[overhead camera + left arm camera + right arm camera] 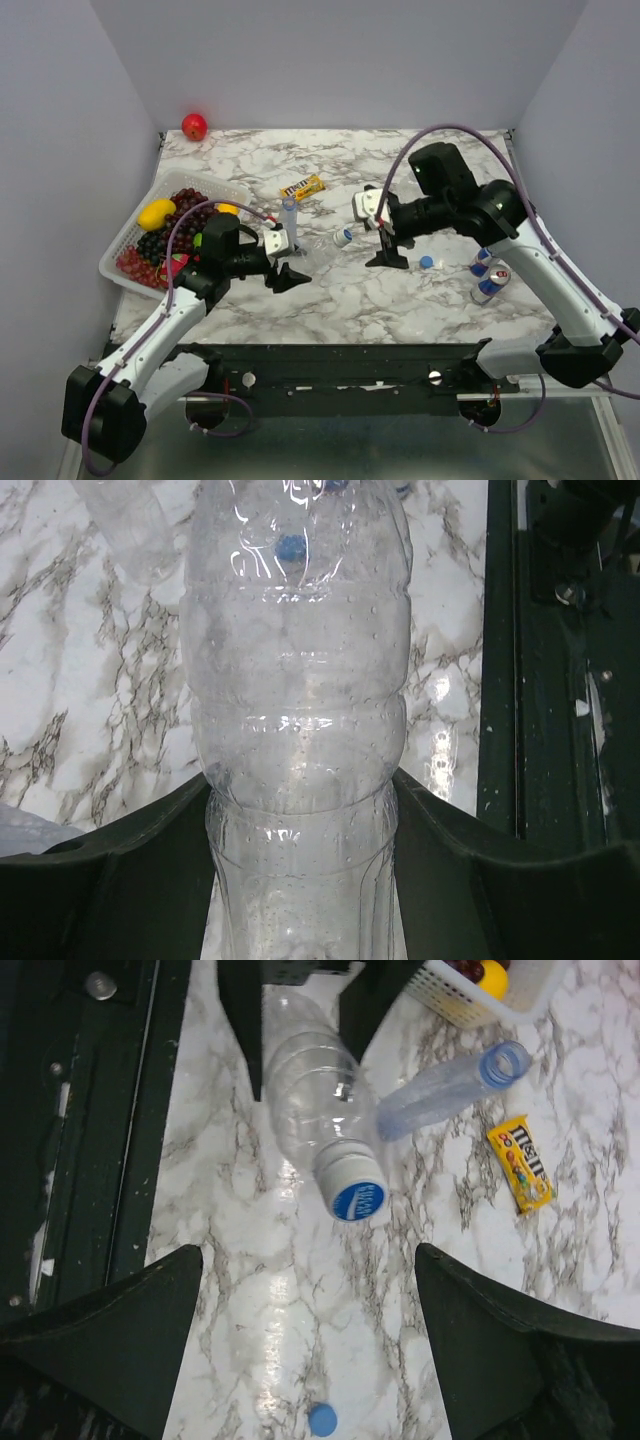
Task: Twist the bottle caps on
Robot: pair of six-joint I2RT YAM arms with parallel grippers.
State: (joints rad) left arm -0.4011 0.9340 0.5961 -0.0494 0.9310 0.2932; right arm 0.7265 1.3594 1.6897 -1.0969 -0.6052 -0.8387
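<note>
A wide clear bottle (320, 252) is held above the marble table with a blue-topped cap (343, 237) on its neck. My left gripper (290, 275) is shut on the bottle's lower body (295, 680). In the right wrist view the bottle (310, 1090) points its cap (357, 1198) at my right gripper (310, 1330). That gripper is open and empty, just in front of the cap (388, 250). A loose blue cap (427, 262) lies beside it and also shows in the right wrist view (322, 1419). A slim blue-tinted bottle (290, 215) stands uncapped, its mouth open (440, 1085). I see a third bottle in the left wrist view.
A white basket (125, 245) of fruit sits at the left. Two blue-and-silver cans (490, 275) stand under the right arm. A yellow candy packet (303, 187) lies behind the bottles, and a red apple (194, 126) is at the back left corner.
</note>
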